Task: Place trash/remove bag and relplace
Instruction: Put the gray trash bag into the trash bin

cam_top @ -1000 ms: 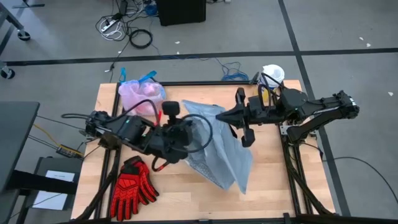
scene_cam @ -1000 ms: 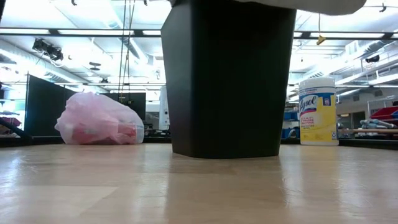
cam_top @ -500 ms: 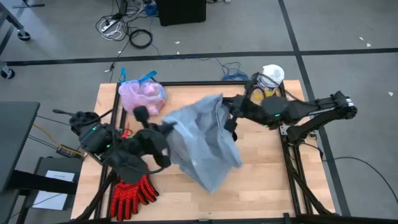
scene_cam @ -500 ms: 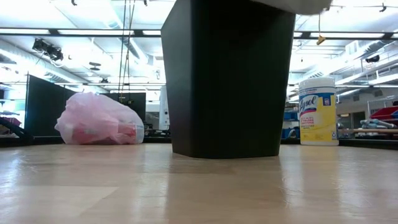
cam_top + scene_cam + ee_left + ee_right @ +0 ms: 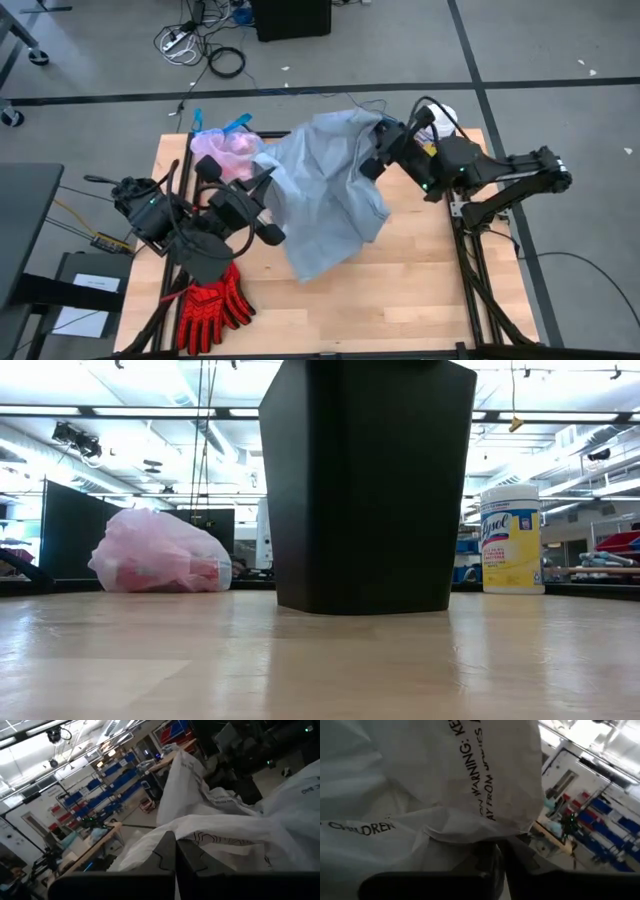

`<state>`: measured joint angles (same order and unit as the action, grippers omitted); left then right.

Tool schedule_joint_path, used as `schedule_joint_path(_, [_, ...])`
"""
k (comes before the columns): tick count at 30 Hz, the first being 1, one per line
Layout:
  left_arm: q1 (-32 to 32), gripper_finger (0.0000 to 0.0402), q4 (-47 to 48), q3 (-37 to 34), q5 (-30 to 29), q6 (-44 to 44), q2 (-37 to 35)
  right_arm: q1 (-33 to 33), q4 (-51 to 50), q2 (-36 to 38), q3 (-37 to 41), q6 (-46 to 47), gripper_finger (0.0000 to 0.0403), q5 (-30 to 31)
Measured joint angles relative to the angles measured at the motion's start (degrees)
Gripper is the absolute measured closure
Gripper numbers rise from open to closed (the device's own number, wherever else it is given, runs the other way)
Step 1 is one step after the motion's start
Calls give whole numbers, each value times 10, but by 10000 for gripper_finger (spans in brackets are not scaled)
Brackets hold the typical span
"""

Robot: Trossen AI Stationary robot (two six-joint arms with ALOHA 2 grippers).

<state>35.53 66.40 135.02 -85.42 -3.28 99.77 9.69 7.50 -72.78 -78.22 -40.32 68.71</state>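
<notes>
low view alone shows black bin (image 5: 366,485); overhead, grey liner (image 5: 325,190) hides it, both claws (image 5: 268,172) (image 5: 378,152) pinched on liner; pink bag (image 5: 228,153) upper left holds trash.

Red gloves (image 5: 211,307), Lysol tub (image 5: 511,539)

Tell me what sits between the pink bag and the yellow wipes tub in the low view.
The black bin stands between the pink bag and the yellow wipes tub, filling the middle of the low view.
</notes>
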Motion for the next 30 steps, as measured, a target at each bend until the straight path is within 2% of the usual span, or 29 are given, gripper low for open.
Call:
schedule_joint_path(6, [-1, 401, -19, 0, 1, 26, 0, -15, -37, -2, 22, 30, 343, -21])
schedule_joint_path(11, [-3, 401, -105, 0, 0, 122, 0, -52, -33, -10, 57, 33, 328, -73])
schedule_joint_path(15, [-3, 401, -179, 0, -1, 187, 0, -52, -76, -12, 57, 17, 322, -39])
schedule_joint_path(18, [-4, 401, -190, 0, -1, 204, 0, -50, -83, -11, 57, -50, 316, 7])
schedule_joint_path(21, [-3, 401, -190, 0, -1, 206, 1, -57, -46, -2, 57, -128, 314, 65])
schedule_joint_path(25, [-6, 401, -186, 0, 6, 179, 1, -52, 62, 9, 57, -225, 317, 78])
schedule_joint_path(30, [-13, 401, -185, -3, 6, 156, 1, 15, 135, 31, 34, -197, 325, 61])
